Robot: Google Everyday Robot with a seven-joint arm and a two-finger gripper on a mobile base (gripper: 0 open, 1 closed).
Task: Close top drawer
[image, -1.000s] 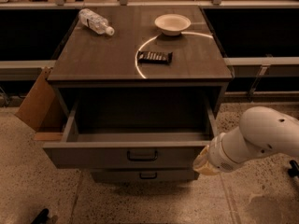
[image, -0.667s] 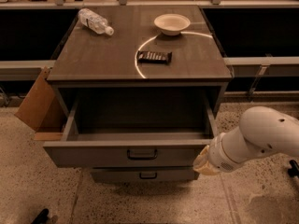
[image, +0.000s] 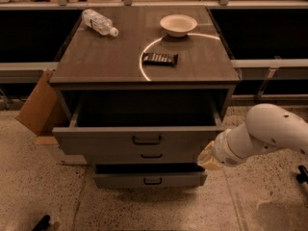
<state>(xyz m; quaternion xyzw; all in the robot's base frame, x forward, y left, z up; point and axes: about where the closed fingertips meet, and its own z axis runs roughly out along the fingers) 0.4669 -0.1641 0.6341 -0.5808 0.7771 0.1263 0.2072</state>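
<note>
**Cabinet** (image: 144, 57): grey, mid-scene, with three drawers.
**Top drawer** (image: 110, 141): pulled well out toward the near side, with its handle at centre front.
**Arm** (image: 262, 131): white, reaching in low from the near right.
**Gripper** (image: 207, 157): at the right end of the drawer front. Contact is unclear, but it is closed.
**Bottle** (image: 98, 22): lying on its side at the far left of the top.

**Risks:**
- A push this far off-centre may skew the drawer and jam it.
- The gripper may slip off the corner.
- A hard slam could set the bottle rolling.
</note>
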